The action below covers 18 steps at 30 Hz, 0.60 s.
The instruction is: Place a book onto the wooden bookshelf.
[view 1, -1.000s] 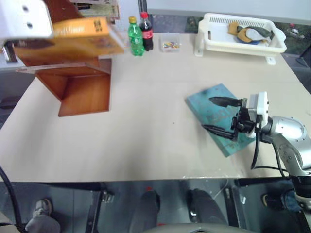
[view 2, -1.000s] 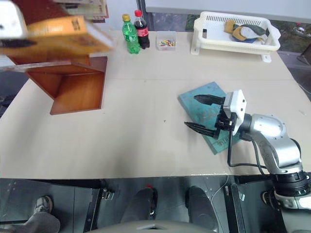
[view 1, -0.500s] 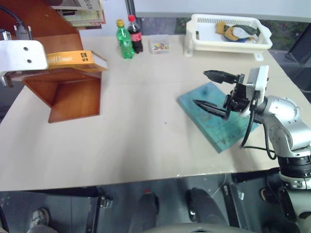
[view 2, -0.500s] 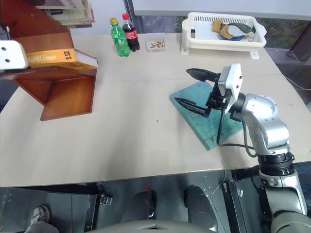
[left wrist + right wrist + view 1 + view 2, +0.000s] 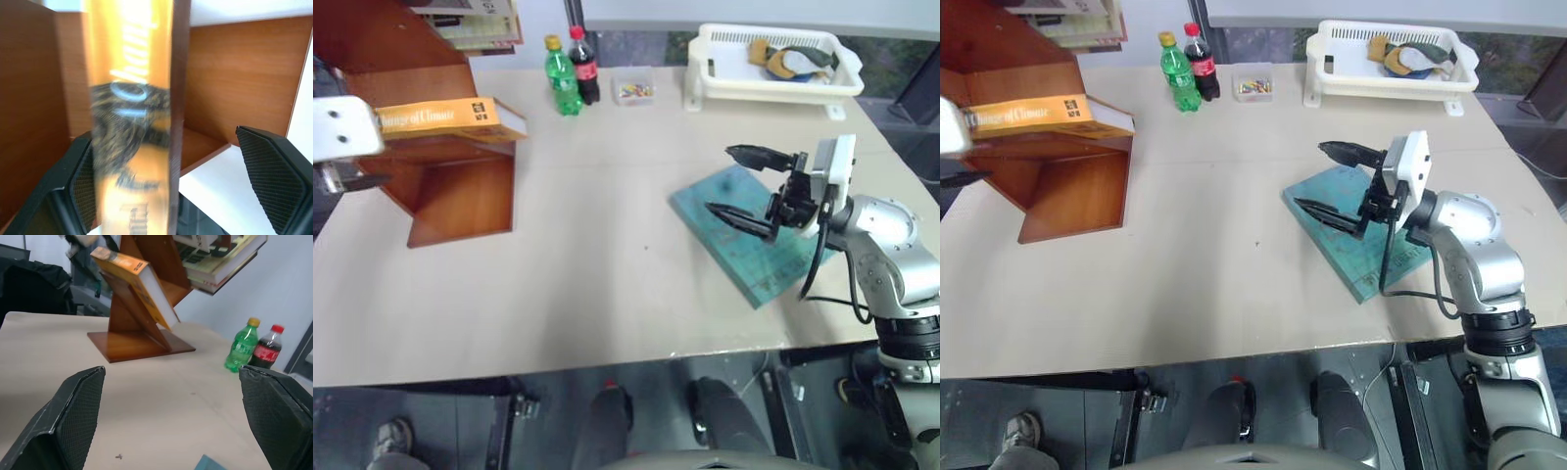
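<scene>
Book [image 5: 440, 116] looks basically placed, lying on a ledge of the wooden bookshelf [image 5: 460, 191] with its spine facing out. Left hand [image 5: 178, 181] is spread wide, the book right between its fingers, one side seemingly still touching the cover, so what's left is backing off without dragging it. Right hand [image 5: 756, 181] hangs wide open and empty just above a thin teal book [image 5: 754, 240] on the bench [image 5: 607, 284]. Two bottles [image 5: 573, 73] and a white basket [image 5: 773, 64] sit far off, nothing in the way.
</scene>
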Each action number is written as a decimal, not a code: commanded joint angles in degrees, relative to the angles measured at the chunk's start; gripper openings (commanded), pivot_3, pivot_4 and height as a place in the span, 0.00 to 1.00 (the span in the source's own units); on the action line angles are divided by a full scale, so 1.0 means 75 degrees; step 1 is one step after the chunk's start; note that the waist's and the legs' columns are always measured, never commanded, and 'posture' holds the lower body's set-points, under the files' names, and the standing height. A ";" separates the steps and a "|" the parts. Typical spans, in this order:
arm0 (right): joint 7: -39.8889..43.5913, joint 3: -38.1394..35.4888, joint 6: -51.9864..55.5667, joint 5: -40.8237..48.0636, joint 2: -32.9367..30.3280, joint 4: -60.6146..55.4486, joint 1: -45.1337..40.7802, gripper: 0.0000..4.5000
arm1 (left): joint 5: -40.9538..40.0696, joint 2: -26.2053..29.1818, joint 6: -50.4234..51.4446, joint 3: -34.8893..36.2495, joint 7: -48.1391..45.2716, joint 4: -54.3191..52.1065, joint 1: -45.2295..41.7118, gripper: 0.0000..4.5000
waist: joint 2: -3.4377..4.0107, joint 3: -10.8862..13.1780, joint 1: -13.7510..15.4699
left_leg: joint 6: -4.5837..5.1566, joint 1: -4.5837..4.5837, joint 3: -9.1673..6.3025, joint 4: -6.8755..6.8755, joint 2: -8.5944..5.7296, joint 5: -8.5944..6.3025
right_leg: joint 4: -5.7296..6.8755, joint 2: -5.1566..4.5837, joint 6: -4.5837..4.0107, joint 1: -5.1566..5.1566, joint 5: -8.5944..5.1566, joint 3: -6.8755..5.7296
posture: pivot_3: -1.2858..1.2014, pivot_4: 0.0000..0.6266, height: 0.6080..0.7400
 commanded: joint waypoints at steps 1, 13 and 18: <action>0.0115 -0.0196 0.0135 0.0099 -0.0198 -0.0092 0.0017 1.00 | -0.0788 -0.0443 0.0878 0.2089 -0.0260 -0.1332 0.0509 0.98 | 0.0000 0.0001 0.0025 | 0.0000 -0.0003 -0.0002 -0.0002 0.0000 0.0000 | 0.0000 -0.0002 0.0000 0.0000 0.0000 -0.0004 | 0.52 0.24 1.00; -0.0417 0.0547 0.0681 -0.1194 -0.0590 -0.0157 0.0552 1.00 | -0.4473 -0.5189 0.6499 0.2376 0.3033 -0.7973 0.2476 0.80 | 0.0002 -0.0002 0.0175 | -0.0001 0.0023 -0.0038 0.0042 -0.0008 0.0000 | 0.0012 -0.0006 0.0004 0.0053 0.0000 -0.0033 | 0.52 0.24 1.00; -0.0775 0.0238 0.1019 -0.1185 -0.0658 -0.0450 0.1029 0.70 | -0.4245 -0.7005 0.5888 0.1800 0.4190 -0.7819 0.3844 0.24 | 0.0007 -0.0005 0.0176 | -0.0001 0.0038 -0.0056 0.0072 -0.0005 -0.0001 | 0.0007 -0.0002 0.0003 0.0085 0.0002 -0.0046 | 0.52 0.24 1.00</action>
